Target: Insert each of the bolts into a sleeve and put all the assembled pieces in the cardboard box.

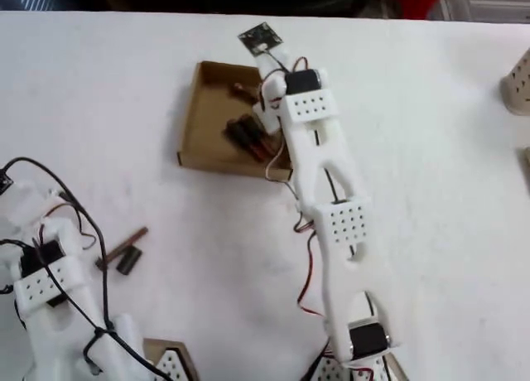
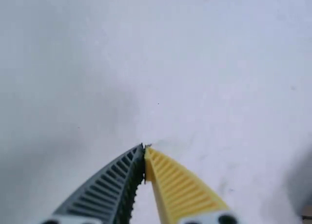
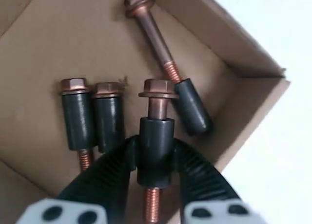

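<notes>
A: Where is the assembled piece?

B: The right hand grips its black sleeve tightly, above the cardboard box, upper centre of the high view; three finished pieces lie inside.

A: How to release well?

B: Probably lower it, then open slowly, clear of the wall. The left hand is closed, empty, over the surface.

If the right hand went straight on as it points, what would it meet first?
Likely the bare floor of the cardboard box, the sleeved bolt held in the right hand touching first; depth is unclear.
</notes>
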Robot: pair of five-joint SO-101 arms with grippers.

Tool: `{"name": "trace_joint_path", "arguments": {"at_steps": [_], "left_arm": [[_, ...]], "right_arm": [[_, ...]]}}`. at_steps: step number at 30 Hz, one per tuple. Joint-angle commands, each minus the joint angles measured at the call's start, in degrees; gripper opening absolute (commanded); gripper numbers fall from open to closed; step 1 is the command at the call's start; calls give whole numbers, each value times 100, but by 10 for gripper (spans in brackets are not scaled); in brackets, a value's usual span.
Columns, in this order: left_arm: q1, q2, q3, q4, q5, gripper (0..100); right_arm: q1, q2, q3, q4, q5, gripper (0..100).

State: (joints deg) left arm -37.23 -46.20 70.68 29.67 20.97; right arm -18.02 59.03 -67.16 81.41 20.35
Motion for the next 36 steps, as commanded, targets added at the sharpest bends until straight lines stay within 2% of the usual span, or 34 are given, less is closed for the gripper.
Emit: {"name": "trace_joint_path", "arguments": {"at_steps": [1, 16, 18, 21, 24, 29, 33, 36], "left_arm": [[75, 13, -26, -132, -62, 23], [75, 13, -26, -132, -70, 24], [75, 13, -26, -132, -70, 24], [75, 13, -35, -132, -70, 50], [75, 13, -35, -105, -44, 104], [57, 13, -35, -105, -35, 104], [-22, -4, -62, -97, -53, 104], [-365, 13, -229, 97, -35, 104]], "right_arm": [[-198, -180, -334, 127, 70, 18], [22, 514, -633, -497, 70, 22], [22, 523, -888, -180, 70, 74], [-31, 567, -1187, 286, 79, 217], [-66, 567, -1292, 532, 448, 307], [-57, 303, -1626, 1235, 765, 243], [-92, 75, -2277, 2053, 756, 169], [-75, 31, -2347, 2044, 519, 145]]}}
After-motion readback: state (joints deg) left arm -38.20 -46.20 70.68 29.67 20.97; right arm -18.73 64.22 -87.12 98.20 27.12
